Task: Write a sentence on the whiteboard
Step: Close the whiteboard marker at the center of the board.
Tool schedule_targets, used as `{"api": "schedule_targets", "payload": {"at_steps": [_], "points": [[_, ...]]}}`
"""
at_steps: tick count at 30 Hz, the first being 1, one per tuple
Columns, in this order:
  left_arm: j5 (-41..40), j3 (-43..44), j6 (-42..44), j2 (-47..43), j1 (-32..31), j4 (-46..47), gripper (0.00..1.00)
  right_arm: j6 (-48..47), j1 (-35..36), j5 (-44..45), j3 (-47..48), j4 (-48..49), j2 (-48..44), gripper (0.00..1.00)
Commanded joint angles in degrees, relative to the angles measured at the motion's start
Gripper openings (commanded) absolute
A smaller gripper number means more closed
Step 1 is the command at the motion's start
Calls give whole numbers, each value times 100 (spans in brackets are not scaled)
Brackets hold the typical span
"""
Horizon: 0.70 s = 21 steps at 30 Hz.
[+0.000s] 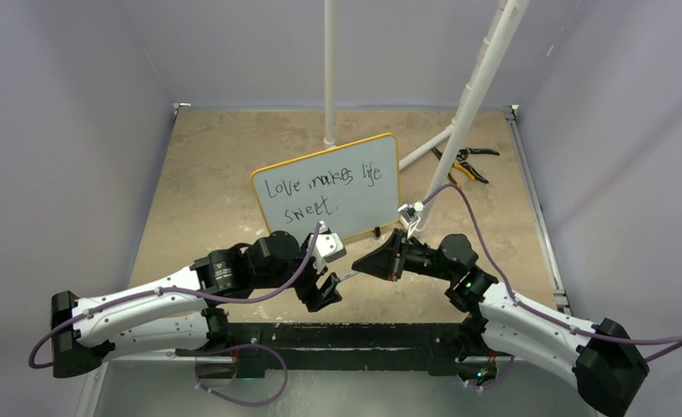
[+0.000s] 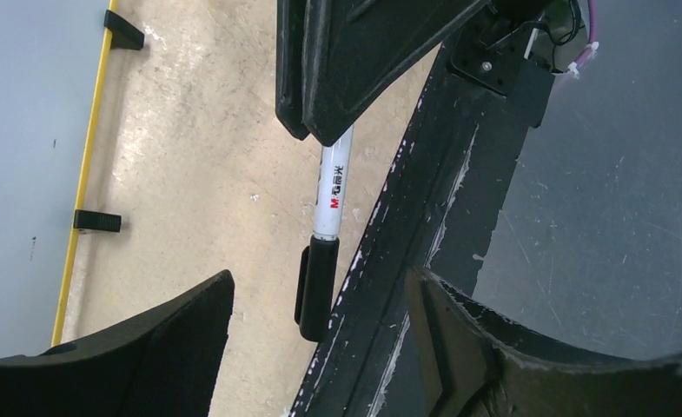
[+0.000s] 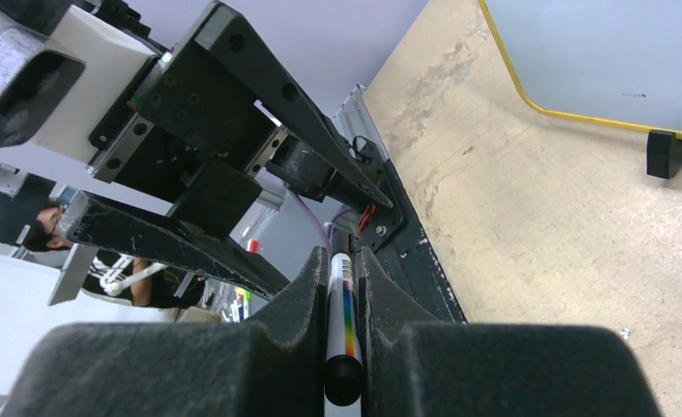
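We find the whiteboard (image 1: 328, 187) on the table (image 1: 198, 174) at the centre of the top view. Its face carries the handwritten words "Love makes life sweet." The right gripper (image 3: 341, 282), just below the whiteboard's lower right corner in that view, is clamped on a marker (image 2: 331, 191). The marker's black cap (image 2: 315, 291) is fitted and points toward the left gripper (image 2: 320, 278), whose jaws stand wide apart. The cap appears to lie between them untouched, though depth is unclear. Pliers (image 1: 466, 163) lie at the upper right.
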Motion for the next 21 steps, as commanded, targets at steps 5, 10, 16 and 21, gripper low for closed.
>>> {"api": "schedule_targets", "payload": {"at_steps": [5,10,16,21], "points": [[120,174,-92,277,-5,37,71,-327,-15,-158,462,-247,-216,0],[94,198,-60,353,-5,14,58,-435,-15,-141,602,-473,-291,0],[262,159,-16,300,-5,98,18,-503,-24,-144,635,-535,-284,0],[309,90,97,255,-5,290,0,-737,-24,-153,721,-585,-97,0]]}}
